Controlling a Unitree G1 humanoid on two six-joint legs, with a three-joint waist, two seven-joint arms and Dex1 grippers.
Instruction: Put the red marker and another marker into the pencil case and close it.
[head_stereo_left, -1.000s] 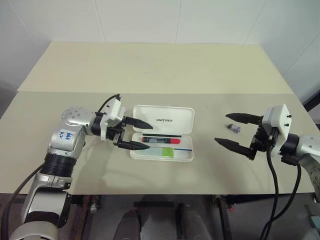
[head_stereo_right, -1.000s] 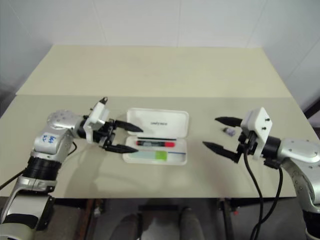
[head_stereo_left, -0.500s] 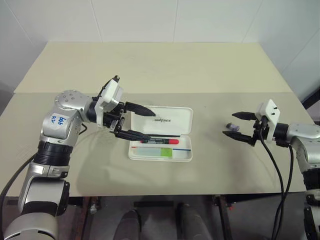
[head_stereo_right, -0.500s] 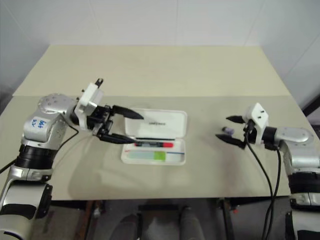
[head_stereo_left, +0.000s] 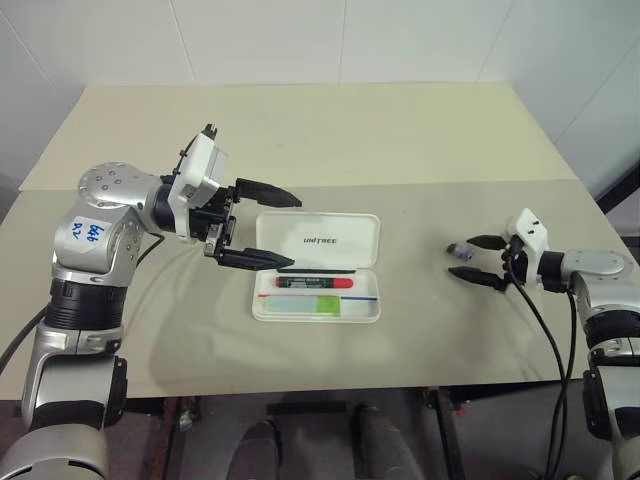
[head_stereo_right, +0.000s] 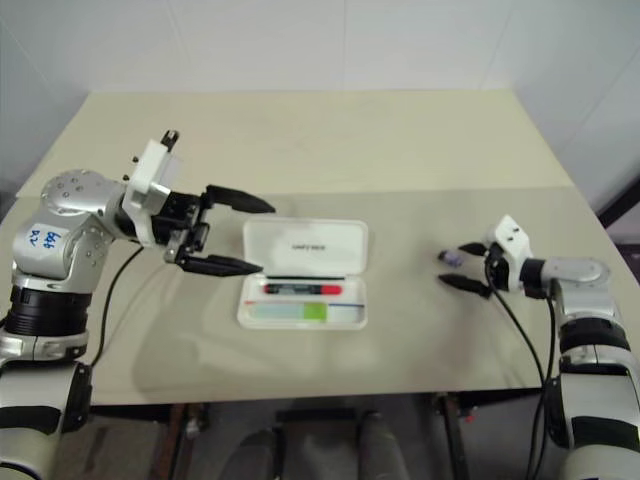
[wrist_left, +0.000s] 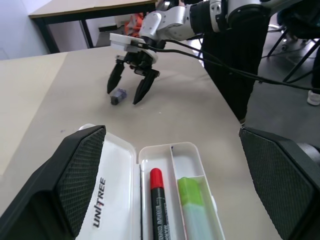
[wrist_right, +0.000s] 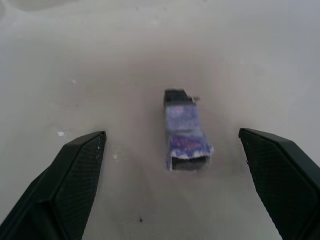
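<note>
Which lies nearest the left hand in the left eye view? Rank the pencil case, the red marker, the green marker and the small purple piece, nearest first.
From the left hand:
1. Pencil case, right beside its lower finger.
2. Red marker, in the case's rear slot.
3. Green marker, in the front slot.
4. Small purple piece, far across, between the right hand's fingers.

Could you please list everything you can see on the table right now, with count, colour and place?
pencil case: one, white, open flat at the middle of the table, lid folded away from the robot.
red marker: one, black barrel with red cap, lying in the case's tray.
green marker: one, pale mint with lime cap, in the tray beside the red marker, on the robot's side.
small nub: one, grey-purple, on the table to the case's right.
table: one, beige.
left pincer: one, black fingers, open, above the case's left end.
right pincer: one, black fingers, open, straddling the nub.
</note>
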